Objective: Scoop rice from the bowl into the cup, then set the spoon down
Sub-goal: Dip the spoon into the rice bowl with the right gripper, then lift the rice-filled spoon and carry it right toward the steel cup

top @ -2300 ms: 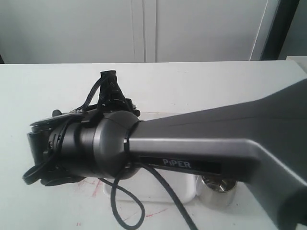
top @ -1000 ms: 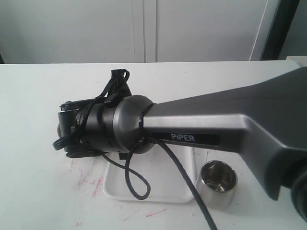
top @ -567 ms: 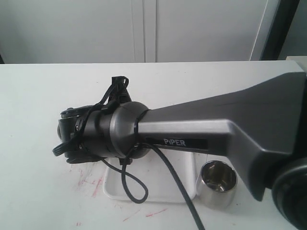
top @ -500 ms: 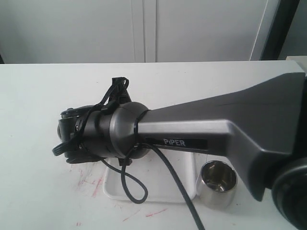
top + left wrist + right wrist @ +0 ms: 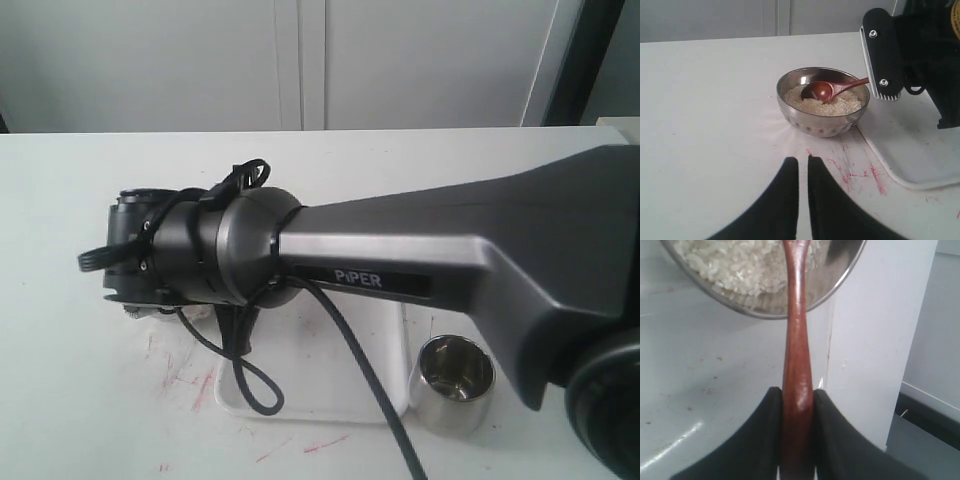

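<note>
Mostly, the outside view is filled by a dark grey arm (image 5: 420,260) reaching from the right across the white table (image 5: 60,400). Its bulky wrist hides the bowl and spoon in that view. Below the arm lies a white tray (image 5: 330,395) with rounded corners, its far part covered. Right of the tray stands the cup (image 5: 455,385), small, straight-sided polished steel. Its mirror-like inside makes it hard to tell whether it holds anything.

From the left wrist camera, the left pincer (image 5: 802,160) hovers over bare table, its two black fingers drawn nearly together with nothing between them. Beyond it sits the bowl (image 5: 815,125), round, wide and shiny steel, with faint red scribbles on the table beside it. Rice (image 5: 845,105), small off-white grains, forms a pale bed inside, a little below the rim. The spoon (image 5: 822,91), slim glossy reddish-brown wood, has its oval head on the rice. Its thin handle slants up over the rim toward the right.

From the right wrist camera, the right pincer (image 5: 797,392) is clenched on that handle, one black finger pressed against each side. The spoon's head is cut off at the picture's edge.
</note>
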`<state>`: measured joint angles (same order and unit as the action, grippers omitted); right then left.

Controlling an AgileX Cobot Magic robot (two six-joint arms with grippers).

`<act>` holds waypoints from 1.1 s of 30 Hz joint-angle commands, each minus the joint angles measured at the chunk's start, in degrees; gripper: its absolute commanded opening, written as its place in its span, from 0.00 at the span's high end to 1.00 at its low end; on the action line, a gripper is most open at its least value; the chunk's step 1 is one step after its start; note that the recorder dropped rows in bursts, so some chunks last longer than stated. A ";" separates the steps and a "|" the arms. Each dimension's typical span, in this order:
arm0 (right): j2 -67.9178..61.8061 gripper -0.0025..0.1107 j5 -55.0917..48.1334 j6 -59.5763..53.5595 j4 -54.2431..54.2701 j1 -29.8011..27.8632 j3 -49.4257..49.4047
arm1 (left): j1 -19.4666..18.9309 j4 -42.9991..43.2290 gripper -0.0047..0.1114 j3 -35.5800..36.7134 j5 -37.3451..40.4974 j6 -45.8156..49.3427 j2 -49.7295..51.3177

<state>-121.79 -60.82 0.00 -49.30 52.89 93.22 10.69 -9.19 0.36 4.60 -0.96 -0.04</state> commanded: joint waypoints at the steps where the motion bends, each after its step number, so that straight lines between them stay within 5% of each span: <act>1: 0.07 0.98 -1.81 -3.63 5.25 -0.38 2.59 | 0.06 -0.59 0.84 -0.36 -0.22 -0.10 0.04; 18: 0.80 0.98 -5.07 -11.57 37.43 -7.94 12.29 | 0.06 -0.59 0.84 -0.36 -0.22 -0.10 0.04; 33: 1.32 0.98 -2.85 -11.85 39.37 -9.63 12.28 | 0.06 -0.59 0.84 -0.36 -0.22 -0.10 0.04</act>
<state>-121.48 -63.95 -11.33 -10.18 43.58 105.05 10.69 -9.19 0.36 4.60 -0.96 -0.04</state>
